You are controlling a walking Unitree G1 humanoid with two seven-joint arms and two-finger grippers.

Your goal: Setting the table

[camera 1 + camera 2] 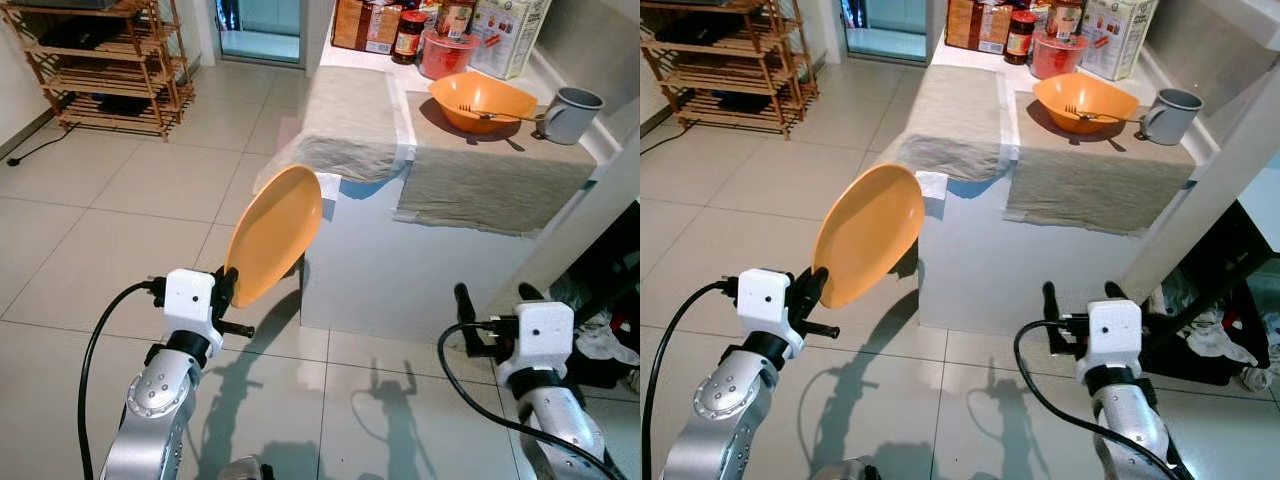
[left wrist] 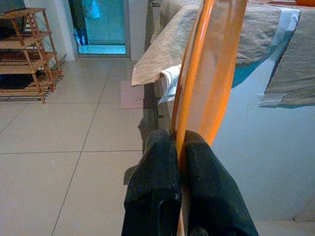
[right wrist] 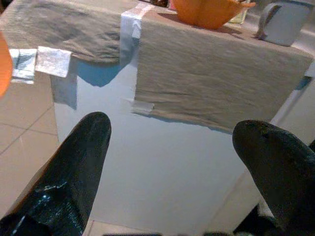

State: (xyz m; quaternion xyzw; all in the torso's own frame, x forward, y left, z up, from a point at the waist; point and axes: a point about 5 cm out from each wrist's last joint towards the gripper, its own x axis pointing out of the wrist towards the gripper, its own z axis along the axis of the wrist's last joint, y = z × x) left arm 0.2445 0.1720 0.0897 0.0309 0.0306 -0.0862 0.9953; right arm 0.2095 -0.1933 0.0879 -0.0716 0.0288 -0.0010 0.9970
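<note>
left tool (image 1: 232, 290) pinches orange plate (image 1: 272, 233); right tool (image 3: 172, 162) spread; bowl (image 1: 483, 101) holds fork (image 1: 487, 114).

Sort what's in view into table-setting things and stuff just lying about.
For the job: orange plate clamped on edge in the left tool; orange bowl with a fork in it; grey mug; two grey placemats on the table.

Lying about: wooden rack; boxes and jars at the table's far end; red tub.

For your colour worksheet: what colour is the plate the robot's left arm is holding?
Orange; the plate shows best in the left eye view.
</note>
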